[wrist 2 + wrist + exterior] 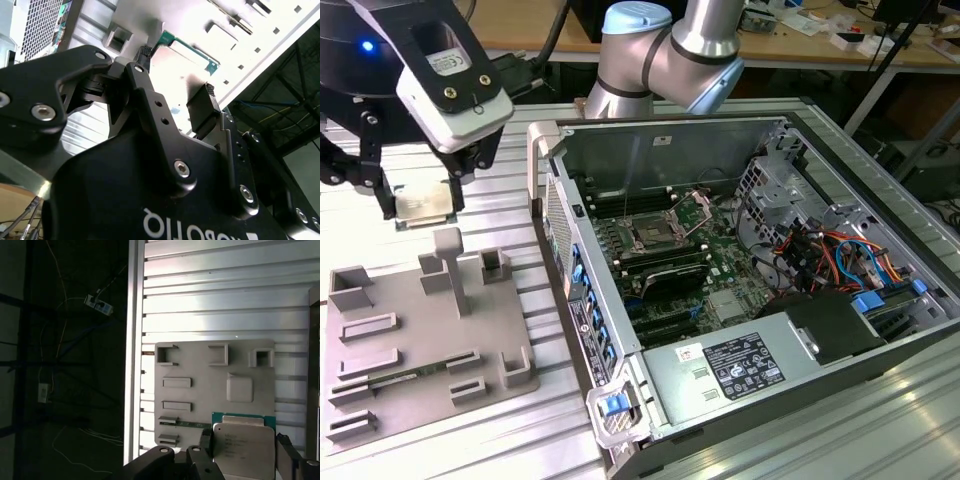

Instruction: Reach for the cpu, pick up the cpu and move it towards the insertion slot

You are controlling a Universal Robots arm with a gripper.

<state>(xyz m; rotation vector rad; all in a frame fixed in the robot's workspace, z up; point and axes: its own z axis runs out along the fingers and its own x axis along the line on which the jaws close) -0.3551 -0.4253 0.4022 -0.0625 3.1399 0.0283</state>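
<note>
In the exterior view my gripper (420,198) hangs at the far left, above the far end of the grey tray (380,375). It is shut on the cpu (423,207), a flat silvery square with a green rim held level between the two black fingers. The first wrist view shows the cpu (243,447) between the fingertips (205,439), lifted off the tray (200,370). In the second wrist view its shiny face (175,67) sits between the fingers (202,107). The insertion slot (650,238), a metal-framed socket with a dark centre, lies on the motherboard inside the open case, to the exterior view's right of the gripper.
The open computer case (550,200) has a tall side wall between the gripper and the socket. Upright posts (450,265) rise from the tray just below the gripper. The arm's base (660,50) stands behind the case. The slatted table's edge (132,365) borders a dark drop.
</note>
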